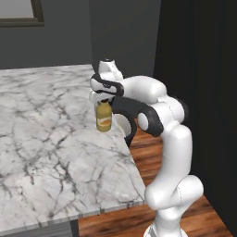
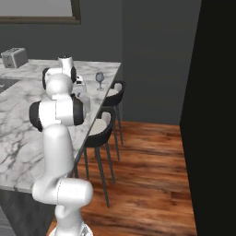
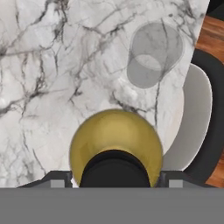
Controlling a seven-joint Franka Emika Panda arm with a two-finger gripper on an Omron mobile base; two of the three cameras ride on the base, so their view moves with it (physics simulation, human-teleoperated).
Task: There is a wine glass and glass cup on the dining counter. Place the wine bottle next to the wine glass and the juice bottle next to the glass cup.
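My gripper (image 1: 102, 100) is shut on the neck of the juice bottle (image 1: 104, 118), a squat yellow bottle with a black cap, held upright over the dining counter (image 1: 46, 139) close to its right edge. From above, the bottle (image 3: 114, 144) sits between my fingertips (image 3: 57, 180). The glass cup (image 3: 154, 53), a clear tumbler, stands on the marble a short way beyond the bottle, apart from it. Farther along the same counter edge stands the wine glass (image 2: 99, 79). The wine bottle is out of view.
Two dark stools with pale seats (image 2: 102, 125) stand along the counter's right edge above the wooden floor (image 2: 147, 184). One stool seat (image 3: 192, 118) shows just past the edge. A toaster (image 2: 14, 57) sits at the far left. Dark walls rise behind.
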